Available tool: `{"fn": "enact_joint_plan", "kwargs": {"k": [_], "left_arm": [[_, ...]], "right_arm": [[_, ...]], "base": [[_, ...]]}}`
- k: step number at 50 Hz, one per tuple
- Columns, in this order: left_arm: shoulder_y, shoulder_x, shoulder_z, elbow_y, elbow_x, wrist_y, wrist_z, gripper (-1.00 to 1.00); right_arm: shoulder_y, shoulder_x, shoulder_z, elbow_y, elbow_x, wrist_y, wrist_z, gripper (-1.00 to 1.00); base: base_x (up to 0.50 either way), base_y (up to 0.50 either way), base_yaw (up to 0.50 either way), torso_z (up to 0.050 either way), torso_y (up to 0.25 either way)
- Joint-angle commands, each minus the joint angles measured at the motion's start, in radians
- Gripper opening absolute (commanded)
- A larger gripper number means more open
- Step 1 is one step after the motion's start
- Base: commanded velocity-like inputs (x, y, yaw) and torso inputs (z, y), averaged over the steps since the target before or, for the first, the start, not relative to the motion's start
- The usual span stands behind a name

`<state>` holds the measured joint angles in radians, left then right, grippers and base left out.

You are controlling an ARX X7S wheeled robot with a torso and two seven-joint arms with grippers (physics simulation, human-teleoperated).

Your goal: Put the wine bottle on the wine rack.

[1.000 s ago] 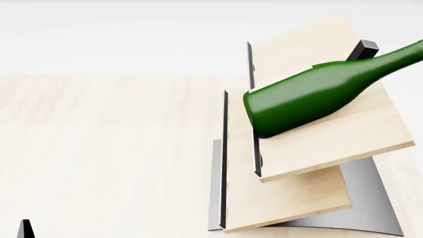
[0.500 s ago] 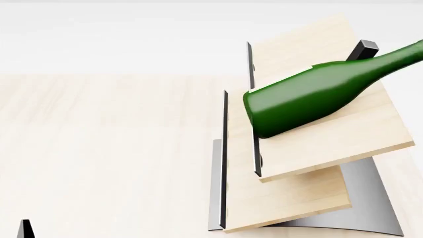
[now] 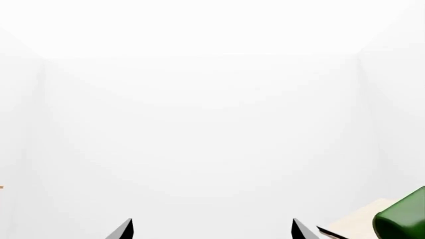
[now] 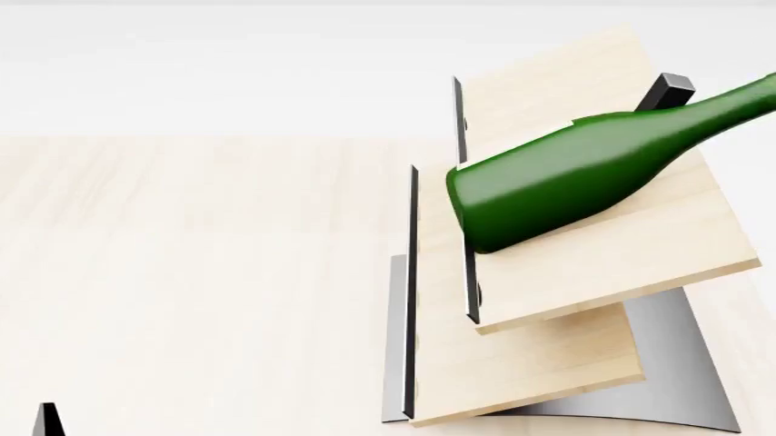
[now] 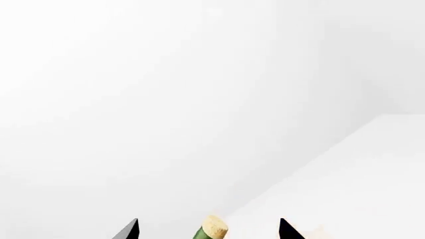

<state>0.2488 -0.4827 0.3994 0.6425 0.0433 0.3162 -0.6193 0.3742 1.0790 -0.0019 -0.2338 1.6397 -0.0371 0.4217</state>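
Wine bottle lying across wine rack top board, both pincers apart, seemingly gripping nothing

Bare sim room, prob. a home/dining mock-up: plain white walls w/ no fittings, a light wood table, and on it a wood-and-metal rack w/ a green bottle lying across the top board.
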Motion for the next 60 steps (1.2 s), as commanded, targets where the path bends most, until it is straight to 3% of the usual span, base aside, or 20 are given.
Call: {"fn": "enact_joint_plan", "kwargs": {"k": [1, 24, 49, 60], "left_arm": [[0.002, -0.001, 0.001, 0.0, 0.001, 0.003, -0.002, 1.0], [0.001, -0.002, 0.007, -0.003, 0.004, 0.006, -0.003, 1.0], [-0.003, -0.003, 0.008, -0.002, 0.003, 0.006, -0.005, 1.0], [-0.001, -0.003, 0.013, -0.007, 0.006, 0.01, -0.006, 1.0]], "right_arm": [[-0.181, 0.036, 0.115, -0.135, -0.187, -0.118, 0.051, 1.0], [-0.498, -0.057, 0.536, -0.359, -0.41, -0.249, 0.132, 1.0], [-0.634, -0.175, 0.836, -0.469, -0.33, -0.277, 0.047, 1.0], [-0.602, -0.322, 0.937, -0.521, -0.278, -0.402, -0.048, 1.0]], "base": [[0.0, 0.0, 0.0, 0.0, 0.0], [0.0, 0.0, 0.0, 0.0, 0.0], [0.0, 0.0, 0.0, 0.0, 0.0], [0.0, 0.0, 0.0, 0.0, 0.0]]}}
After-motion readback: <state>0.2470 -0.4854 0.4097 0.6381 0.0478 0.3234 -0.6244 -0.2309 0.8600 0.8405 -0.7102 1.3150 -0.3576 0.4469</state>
